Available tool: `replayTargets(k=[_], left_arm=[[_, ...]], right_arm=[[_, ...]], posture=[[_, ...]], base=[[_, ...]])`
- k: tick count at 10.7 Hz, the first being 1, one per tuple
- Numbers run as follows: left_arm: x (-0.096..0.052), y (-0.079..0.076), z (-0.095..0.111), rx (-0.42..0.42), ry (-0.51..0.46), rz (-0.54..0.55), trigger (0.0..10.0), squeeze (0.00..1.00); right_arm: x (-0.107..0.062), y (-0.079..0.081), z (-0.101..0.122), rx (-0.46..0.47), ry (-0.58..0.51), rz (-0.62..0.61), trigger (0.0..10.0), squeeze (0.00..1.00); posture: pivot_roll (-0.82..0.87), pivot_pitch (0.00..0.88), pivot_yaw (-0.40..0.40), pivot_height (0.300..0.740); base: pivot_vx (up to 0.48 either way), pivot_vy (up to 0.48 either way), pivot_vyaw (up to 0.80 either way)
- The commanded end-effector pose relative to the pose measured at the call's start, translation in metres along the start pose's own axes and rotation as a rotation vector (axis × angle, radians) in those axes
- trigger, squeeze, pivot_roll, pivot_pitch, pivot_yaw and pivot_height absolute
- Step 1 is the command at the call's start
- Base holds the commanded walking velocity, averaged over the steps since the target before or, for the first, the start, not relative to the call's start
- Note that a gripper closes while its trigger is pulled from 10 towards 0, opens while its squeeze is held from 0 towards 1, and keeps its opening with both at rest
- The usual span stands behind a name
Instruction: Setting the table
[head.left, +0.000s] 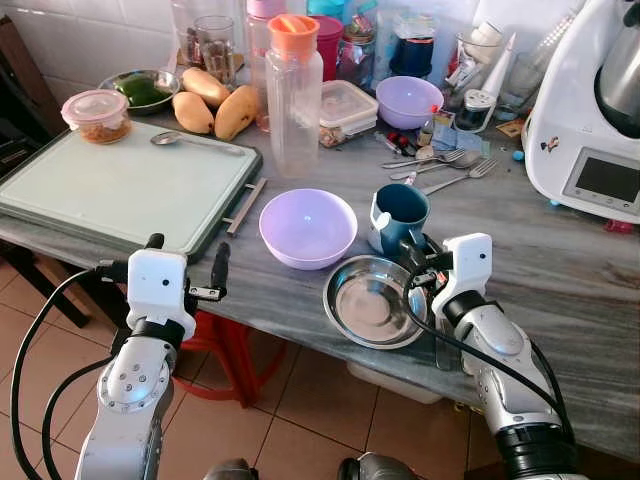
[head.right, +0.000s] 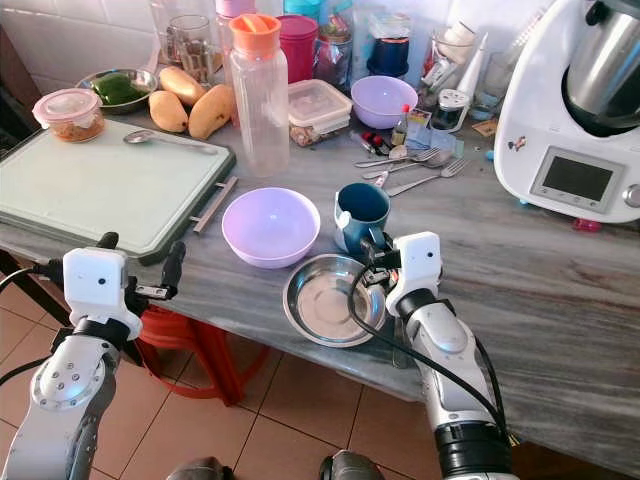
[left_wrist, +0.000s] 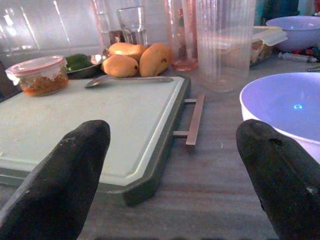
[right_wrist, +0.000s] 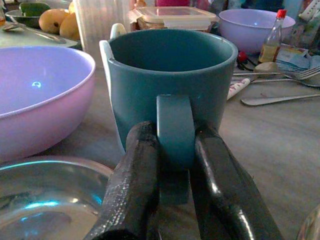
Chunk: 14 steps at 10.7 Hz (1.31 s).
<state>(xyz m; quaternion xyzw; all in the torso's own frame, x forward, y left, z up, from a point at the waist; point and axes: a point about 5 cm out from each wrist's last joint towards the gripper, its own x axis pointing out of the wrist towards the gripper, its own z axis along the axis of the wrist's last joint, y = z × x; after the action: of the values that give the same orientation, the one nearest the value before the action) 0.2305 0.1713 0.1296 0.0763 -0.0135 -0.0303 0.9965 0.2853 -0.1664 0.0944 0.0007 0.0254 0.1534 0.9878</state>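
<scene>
1. Even, bright daylight; head views are sharp.
2. Small glints sit in the purple bowl (head.left: 308, 227) and steel bowl (head.left: 375, 301).
3. Wrist views look softer, with the near black fingers (left_wrist: 60, 180) blurred.

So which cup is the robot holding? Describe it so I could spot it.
On the grey marble counter, find the large lilac plastic bowl. Right beside it stands a teal ceramic mug, its handle pinched by the right gripper; the only dark blue-green cup there.
</scene>
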Motion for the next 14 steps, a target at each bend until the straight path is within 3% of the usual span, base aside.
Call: replayTargets(k=[1,2,6,14], left_arm=[[0.002,-0.001,0.002,0.006,-0.006,-0.005,10.0,0.0],[0.002,-0.001,0.002,0.006,-0.005,-0.006,10.0,0.0],[0.003,-0.001,0.002,0.007,-0.003,-0.005,10.0,0.0],[0.007,-0.001,0.002,0.006,-0.01,0.0,10.0,0.0]], right_arm=[[0.001,-0.005,0.001,-0.004,-0.005,-0.014,10.0,0.33],[0.001,-0.005,0.001,-0.002,-0.005,-0.022,10.0,1.0],[0.003,-0.02,0.011,-0.054,-0.049,-0.12,10.0,1.0],[0.004,-0.016,0.029,-0.059,-0.128,-0.15,10.0,1.0]], posture=[[0.08,0.0,-0.013,0.74],[0.08,0.0,-0.012,0.74],[0.09,0.0,-0.01,0.74],[0.08,0.0,-0.008,0.74]], base=[[0.0,0.0,0.0],[0.0,0.0,0.0],[0.0,0.0,0.0],[0.0,0.0,0.0]])
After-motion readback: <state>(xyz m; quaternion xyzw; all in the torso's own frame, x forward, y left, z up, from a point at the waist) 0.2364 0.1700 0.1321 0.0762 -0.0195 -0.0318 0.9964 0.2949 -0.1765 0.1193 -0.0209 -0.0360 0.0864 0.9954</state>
